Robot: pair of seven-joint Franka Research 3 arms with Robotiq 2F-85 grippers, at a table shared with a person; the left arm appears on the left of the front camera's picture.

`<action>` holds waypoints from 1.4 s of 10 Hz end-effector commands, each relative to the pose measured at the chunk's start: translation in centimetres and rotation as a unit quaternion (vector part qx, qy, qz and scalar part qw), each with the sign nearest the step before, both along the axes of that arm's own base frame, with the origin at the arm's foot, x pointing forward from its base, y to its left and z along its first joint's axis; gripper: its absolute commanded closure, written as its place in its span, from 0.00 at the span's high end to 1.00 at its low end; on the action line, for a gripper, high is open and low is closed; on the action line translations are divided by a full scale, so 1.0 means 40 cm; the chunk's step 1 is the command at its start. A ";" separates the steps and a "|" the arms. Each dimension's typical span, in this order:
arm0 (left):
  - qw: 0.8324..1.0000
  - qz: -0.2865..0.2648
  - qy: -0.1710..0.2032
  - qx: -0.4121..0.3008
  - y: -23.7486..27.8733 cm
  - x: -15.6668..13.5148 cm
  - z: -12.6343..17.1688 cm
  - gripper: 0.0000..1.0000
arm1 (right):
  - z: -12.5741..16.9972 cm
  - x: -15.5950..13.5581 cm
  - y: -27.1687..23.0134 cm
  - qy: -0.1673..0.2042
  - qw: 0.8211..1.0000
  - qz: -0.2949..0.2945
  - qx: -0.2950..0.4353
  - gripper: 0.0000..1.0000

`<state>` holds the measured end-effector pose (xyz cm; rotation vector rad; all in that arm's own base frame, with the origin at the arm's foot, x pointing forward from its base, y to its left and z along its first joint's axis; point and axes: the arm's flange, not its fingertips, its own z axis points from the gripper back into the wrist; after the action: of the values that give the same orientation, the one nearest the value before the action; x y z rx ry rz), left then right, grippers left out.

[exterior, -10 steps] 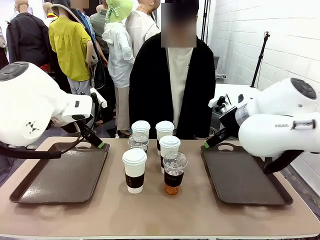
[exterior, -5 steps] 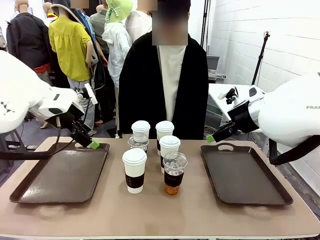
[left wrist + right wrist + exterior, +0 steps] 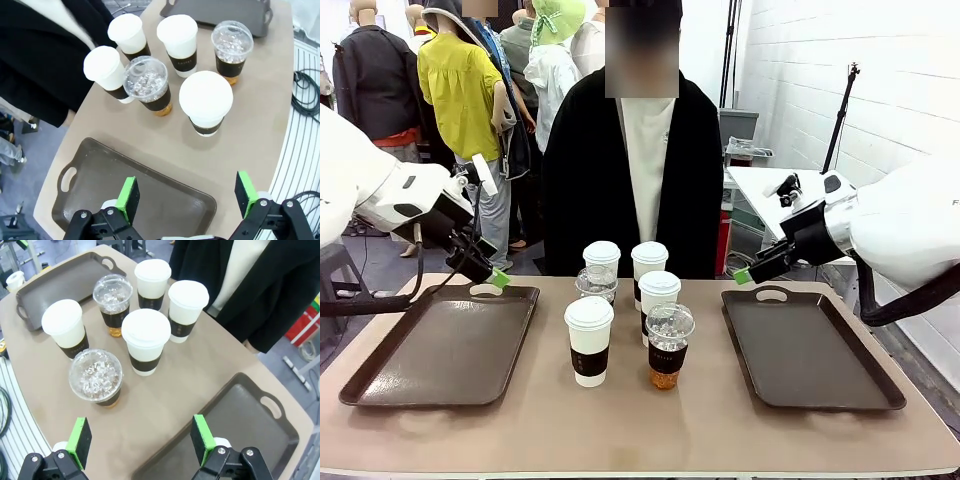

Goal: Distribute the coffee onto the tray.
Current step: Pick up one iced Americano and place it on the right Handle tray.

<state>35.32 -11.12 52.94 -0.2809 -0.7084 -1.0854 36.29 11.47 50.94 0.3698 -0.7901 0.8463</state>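
Note:
The coffee stands in a cluster at the table's middle: several white lidded cups with dark brown sleeves (image 3: 589,340) and two clear dome-lidded cups of amber drink (image 3: 669,345). My left gripper (image 3: 492,277) hovers open and empty over the far edge of the left tray (image 3: 430,360). In the left wrist view the gripper (image 3: 187,192) sits above that tray (image 3: 95,180), with the cups (image 3: 206,102) beyond. My right gripper (image 3: 745,275) hangs open and empty above the far left corner of the right tray (image 3: 810,360). In the right wrist view the gripper (image 3: 141,436) faces the cups (image 3: 146,337).
A person in a black coat (image 3: 590,180) stands at the table's far edge, right behind the cups. Both dark brown trays are bare. The table's front strip (image 3: 640,430) is free. White brick wall and a side table lie at the right.
Both arms have lifted and drawn back toward their own sides; the grippers now hang higher over the trays' far edges. The person has shifted slightly left. The cups have not moved.

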 end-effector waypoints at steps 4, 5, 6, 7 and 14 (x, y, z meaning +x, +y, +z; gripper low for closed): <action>1.000 -0.012 0.001 0.013 -0.007 -0.006 -0.003 1.00 | 0.003 0.000 -0.004 -0.001 1.000 -0.001 0.002 1.00; 1.000 -0.012 0.001 0.013 -0.007 -0.006 -0.003 1.00 | 0.003 0.000 -0.004 -0.001 1.000 -0.001 0.002 1.00; 1.000 -0.012 0.001 0.013 -0.007 -0.006 -0.003 1.00 | 0.003 0.000 -0.004 -0.001 1.000 -0.001 0.002 1.00; 1.000 -0.012 0.001 0.013 -0.007 -0.006 -0.003 1.00 | 0.003 0.000 -0.004 -0.001 1.000 -0.001 0.002 1.00; 1.000 -0.012 0.001 0.013 -0.007 -0.006 -0.003 1.00 | 0.003 0.000 -0.004 -0.001 1.000 -0.001 0.002 1.00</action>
<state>34.95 -11.68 52.97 -0.2589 -0.6926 -1.1001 36.26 11.32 51.12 0.3646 -0.7948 0.8432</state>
